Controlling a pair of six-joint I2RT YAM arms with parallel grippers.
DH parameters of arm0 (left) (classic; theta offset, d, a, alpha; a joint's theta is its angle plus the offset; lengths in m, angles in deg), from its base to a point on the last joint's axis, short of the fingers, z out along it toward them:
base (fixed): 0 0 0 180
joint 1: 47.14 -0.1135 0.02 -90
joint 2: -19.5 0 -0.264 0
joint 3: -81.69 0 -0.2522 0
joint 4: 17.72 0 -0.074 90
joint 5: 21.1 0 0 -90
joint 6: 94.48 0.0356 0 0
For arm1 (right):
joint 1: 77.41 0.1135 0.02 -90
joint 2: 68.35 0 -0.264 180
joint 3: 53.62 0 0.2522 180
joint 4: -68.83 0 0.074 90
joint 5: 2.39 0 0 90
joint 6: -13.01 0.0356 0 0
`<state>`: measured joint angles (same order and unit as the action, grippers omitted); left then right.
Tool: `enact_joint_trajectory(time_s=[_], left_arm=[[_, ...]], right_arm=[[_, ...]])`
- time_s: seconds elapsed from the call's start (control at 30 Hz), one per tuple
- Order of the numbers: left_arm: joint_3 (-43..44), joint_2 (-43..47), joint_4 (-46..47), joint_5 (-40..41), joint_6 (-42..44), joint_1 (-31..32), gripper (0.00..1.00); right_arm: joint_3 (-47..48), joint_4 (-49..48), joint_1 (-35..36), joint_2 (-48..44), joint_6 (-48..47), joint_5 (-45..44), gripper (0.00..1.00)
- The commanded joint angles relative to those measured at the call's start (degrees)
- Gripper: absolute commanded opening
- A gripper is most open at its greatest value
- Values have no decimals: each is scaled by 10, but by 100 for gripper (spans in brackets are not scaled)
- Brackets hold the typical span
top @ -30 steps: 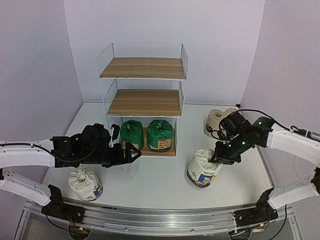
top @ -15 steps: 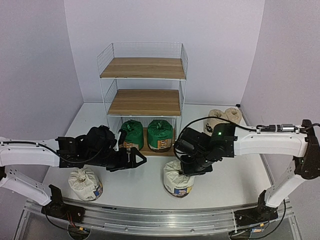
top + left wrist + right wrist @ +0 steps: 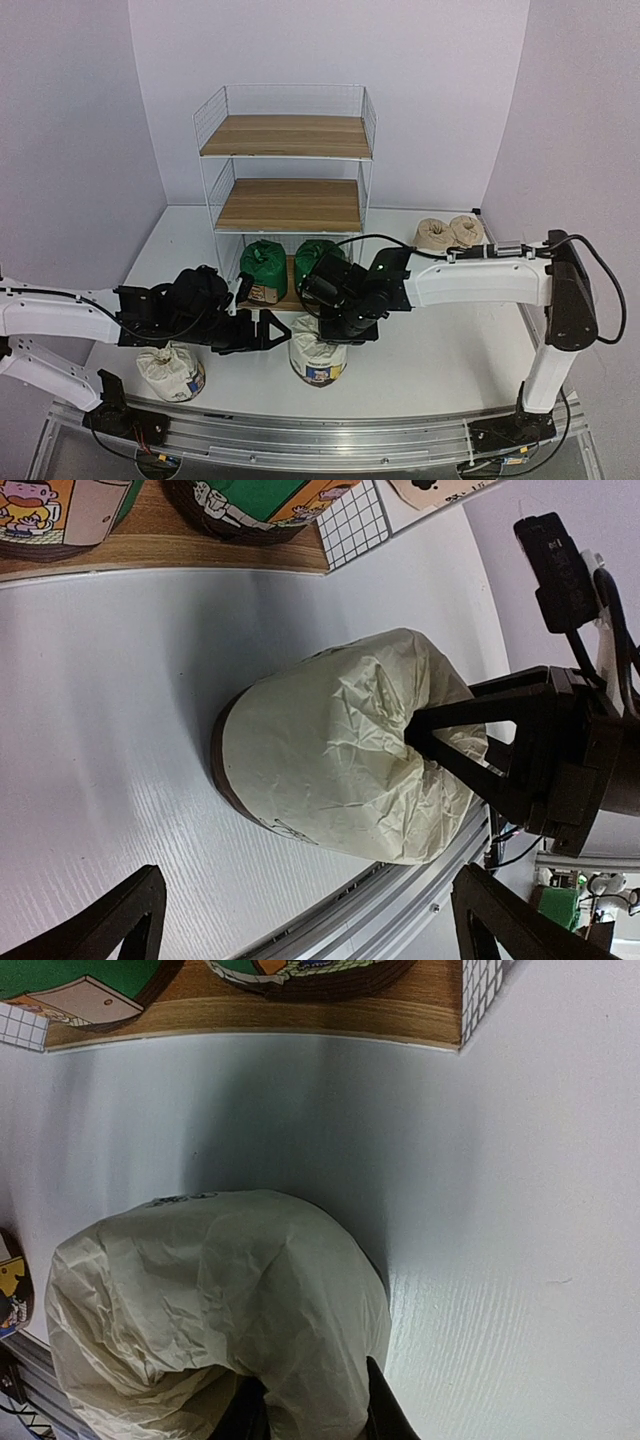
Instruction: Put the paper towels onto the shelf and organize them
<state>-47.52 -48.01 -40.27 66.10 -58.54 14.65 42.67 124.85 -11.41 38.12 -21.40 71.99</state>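
My right gripper (image 3: 335,330) is shut on the gathered top of a white paper towel roll (image 3: 316,358) with a blue-yellow label, standing on the table in front of the shelf (image 3: 288,205). The roll fills the right wrist view (image 3: 215,1305) and shows in the left wrist view (image 3: 340,750). My left gripper (image 3: 268,328) is open and empty, just left of that roll. A second white roll (image 3: 171,368) stands below the left arm. Two green rolls (image 3: 263,268) sit on the bottom tier, the right one partly hidden. Two tan rolls (image 3: 447,233) lie at the back right.
The shelf's middle and top boards hold nothing. A metal rail (image 3: 320,430) runs along the near table edge. Purple walls close in the left, back and right sides.
My right arm has carried the white roll leftward from the right side to the centre front. My left gripper has shifted slightly toward the near edge.
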Motion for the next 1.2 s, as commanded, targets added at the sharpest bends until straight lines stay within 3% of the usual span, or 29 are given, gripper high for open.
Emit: enact_joint_trajectory(time_s=[0.0,0.2,0.4,0.57,0.7,0.93,1.03,1.17], left_arm=[[-5,-2,39,9,-5,9,100],[9,-21,50,34,13,35,99],[8,-15,38,146,77,93,100],[-33,-13,87,253,146,173,100],[-70,-34,177,322,182,221,100],[-56,-146,228,496,147,287,100],[-37,-201,242,529,136,295,100],[-24,-259,299,514,162,294,100]], right_arm=[[21,-9,1,33,21,8,25],[29,-8,2,33,19,15,39],[20,-9,1,-6,14,8,60],[3,-9,1,-49,7,8,77],[-11,-9,1,-89,-7,8,79],[-86,-10,1,-199,2,-33,85],[-126,-10,2,-244,19,-62,90],[-157,-10,0,-276,35,-86,93]])
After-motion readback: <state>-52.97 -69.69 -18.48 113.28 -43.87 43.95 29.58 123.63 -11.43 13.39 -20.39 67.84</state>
